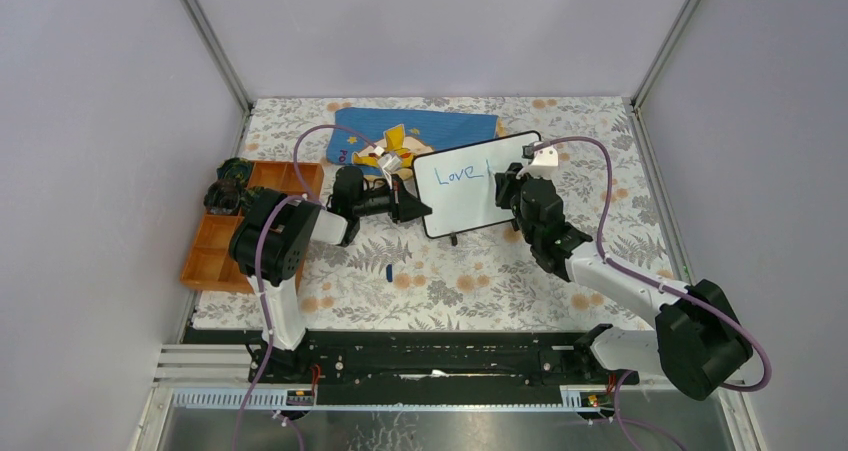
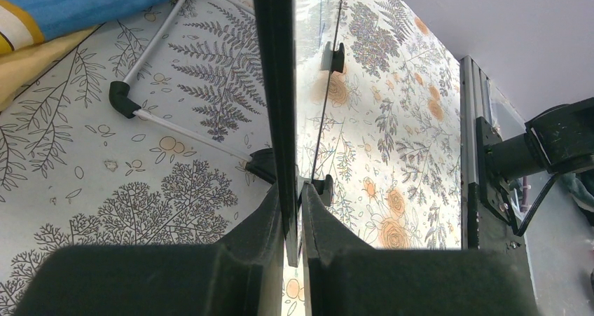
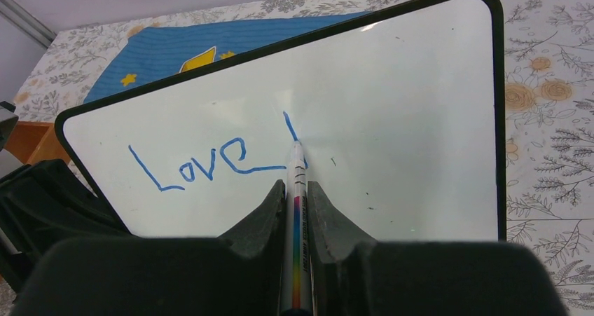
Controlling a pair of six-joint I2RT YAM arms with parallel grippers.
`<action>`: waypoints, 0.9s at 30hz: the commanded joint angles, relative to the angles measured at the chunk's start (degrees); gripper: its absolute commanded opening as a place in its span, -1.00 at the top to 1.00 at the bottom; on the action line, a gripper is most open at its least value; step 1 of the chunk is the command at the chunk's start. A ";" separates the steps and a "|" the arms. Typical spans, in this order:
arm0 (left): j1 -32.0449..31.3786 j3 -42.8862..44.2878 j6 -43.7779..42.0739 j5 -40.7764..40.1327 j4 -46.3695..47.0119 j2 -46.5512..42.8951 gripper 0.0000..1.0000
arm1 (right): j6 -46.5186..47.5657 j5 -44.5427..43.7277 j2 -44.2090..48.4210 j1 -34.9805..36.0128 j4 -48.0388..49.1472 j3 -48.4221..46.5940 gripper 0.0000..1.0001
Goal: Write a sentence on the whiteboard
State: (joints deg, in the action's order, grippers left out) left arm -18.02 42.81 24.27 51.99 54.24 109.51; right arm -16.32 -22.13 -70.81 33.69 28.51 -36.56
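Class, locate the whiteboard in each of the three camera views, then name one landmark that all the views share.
Top external: the whiteboard sits just above the picture's centre, its face towards the camera.
Left wrist: edge-on, its dark rim runs vertically at centre, pinched by the left gripper.
Right wrist: face-on, filling most of the frame, behind the marker.
Shared landmark: the blue cloth.
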 commanded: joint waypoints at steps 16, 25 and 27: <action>-1.88 -1.06 -4.67 -1.71 -8.71 1.67 1.00 | 1.82 -3.89 0.18 -0.93 0.20 -1.68 1.00; -1.92 -0.96 -4.67 -1.74 -8.77 1.62 1.00 | 1.13 -2.39 0.92 -0.99 -0.97 -0.21 1.00; -1.93 -0.97 -4.67 -1.80 -8.78 1.61 1.00 | 0.88 -2.18 0.95 -1.00 -1.39 -0.04 1.00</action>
State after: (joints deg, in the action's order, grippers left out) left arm -18.02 42.83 24.21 51.92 54.17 109.51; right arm -15.25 -24.32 -70.87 33.32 28.42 -36.86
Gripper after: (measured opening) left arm 0.159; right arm 0.179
